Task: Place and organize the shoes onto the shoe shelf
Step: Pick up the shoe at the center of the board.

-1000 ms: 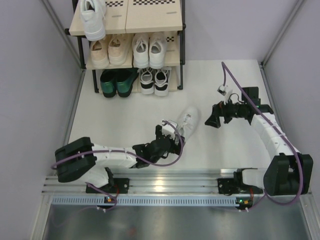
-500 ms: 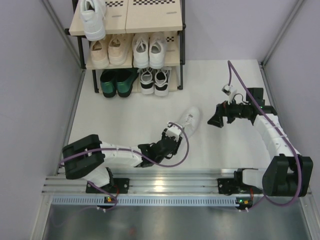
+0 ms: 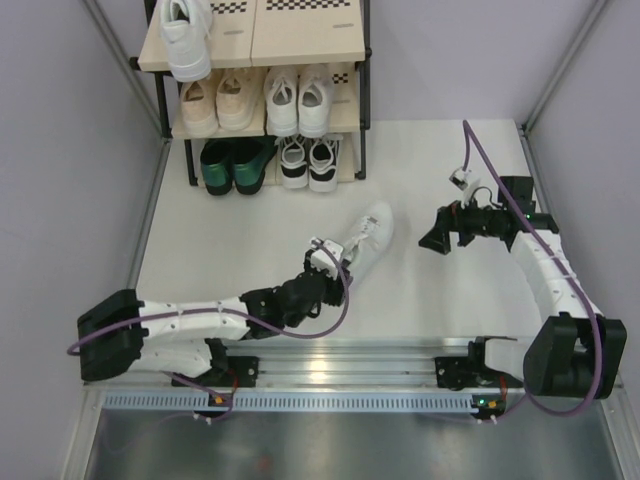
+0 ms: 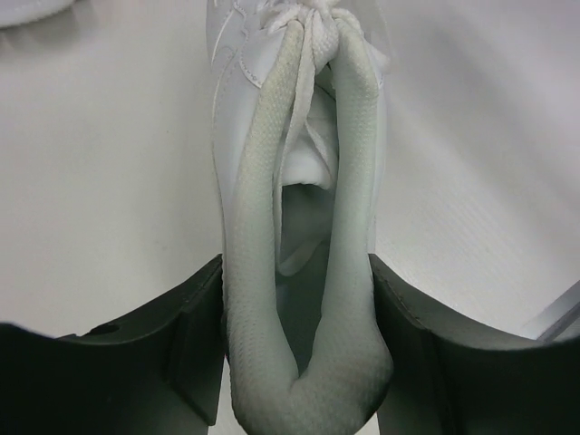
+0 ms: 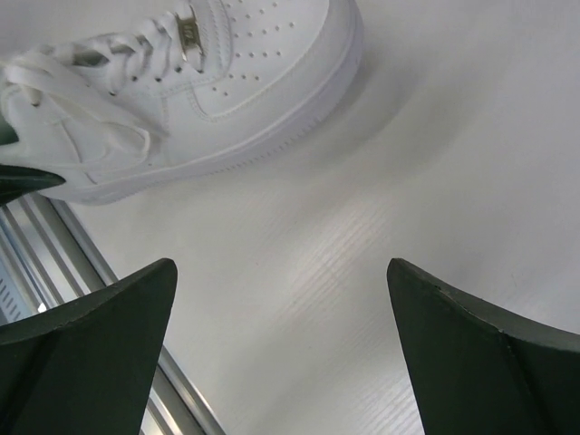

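Left gripper (image 3: 320,260) on the loose white sneaker (image 3: 368,232), right gripper (image 3: 432,232) free.
We see the left gripper clamped on the sneaker's heel collar. The shoe is held just above the table (image 3: 250,230) in front of the shelf (image 3: 300,40), toe angled toward it. Right gripper hangs wide apart near the shoe's right side. A second white sneaker (image 3: 187,38) sits on the top board.
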{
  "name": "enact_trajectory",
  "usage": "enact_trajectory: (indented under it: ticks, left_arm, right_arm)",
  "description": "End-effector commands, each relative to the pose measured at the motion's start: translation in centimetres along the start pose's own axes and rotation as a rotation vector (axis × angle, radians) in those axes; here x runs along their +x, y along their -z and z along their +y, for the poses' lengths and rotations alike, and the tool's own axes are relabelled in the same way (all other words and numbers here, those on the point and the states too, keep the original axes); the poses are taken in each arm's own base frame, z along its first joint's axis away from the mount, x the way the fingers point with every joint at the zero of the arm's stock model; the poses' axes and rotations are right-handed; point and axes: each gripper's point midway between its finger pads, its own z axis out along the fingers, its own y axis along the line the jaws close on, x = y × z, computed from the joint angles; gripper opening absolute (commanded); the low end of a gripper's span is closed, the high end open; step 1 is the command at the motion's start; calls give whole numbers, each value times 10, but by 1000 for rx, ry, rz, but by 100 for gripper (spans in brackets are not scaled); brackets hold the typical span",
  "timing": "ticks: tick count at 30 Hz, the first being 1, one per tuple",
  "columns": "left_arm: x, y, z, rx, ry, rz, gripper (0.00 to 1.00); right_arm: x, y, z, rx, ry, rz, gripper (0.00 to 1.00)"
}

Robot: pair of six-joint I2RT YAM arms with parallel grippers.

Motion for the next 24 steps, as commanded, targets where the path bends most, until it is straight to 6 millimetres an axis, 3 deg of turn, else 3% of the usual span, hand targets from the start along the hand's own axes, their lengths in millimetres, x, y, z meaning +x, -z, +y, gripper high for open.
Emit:
enact_trajectory:
  ticks: [1, 6, 10, 11, 13, 14, 17, 18, 20, 24]
  left_arm:
    - [-78, 18, -2, 18, 121, -250, 0]
    - [-112, 39, 9, -5, 150, -346, 0]
    - [-151, 58, 13, -14, 157, -406, 0]
    - [-172, 65, 13, -18, 165, -435, 0]
    - [-185, 70, 16, -42, 125, -436, 0]
    - [-209, 79, 17, -50, 133, -471, 0]
    - [-234, 86, 22, -84, 88, -481, 0]
    - [-260, 96, 24, -88, 108, -519, 0]
    - [-270, 93, 30, -116, 72, -505, 0]
    - [-316, 102, 42, -132, 80, -566, 0]
  right_arm:
    - [-10, 6, 3, -10, 51, -49, 99]
    - [-10, 8, 0, -1, 46, -54, 99]
    - [-11, 9, -1, 7, 45, -59, 99]
    - [-11, 10, -1, 8, 44, -62, 99]
    - [-12, 12, -2, 15, 44, -68, 99]
    - [-12, 13, -4, 20, 41, -71, 99]
    - [-13, 15, -6, 27, 36, -76, 99]
    - [-13, 15, -6, 29, 37, -77, 99]
    - [-13, 16, -7, 33, 36, -80, 99]
    - [-13, 17, -8, 37, 34, -83, 100]
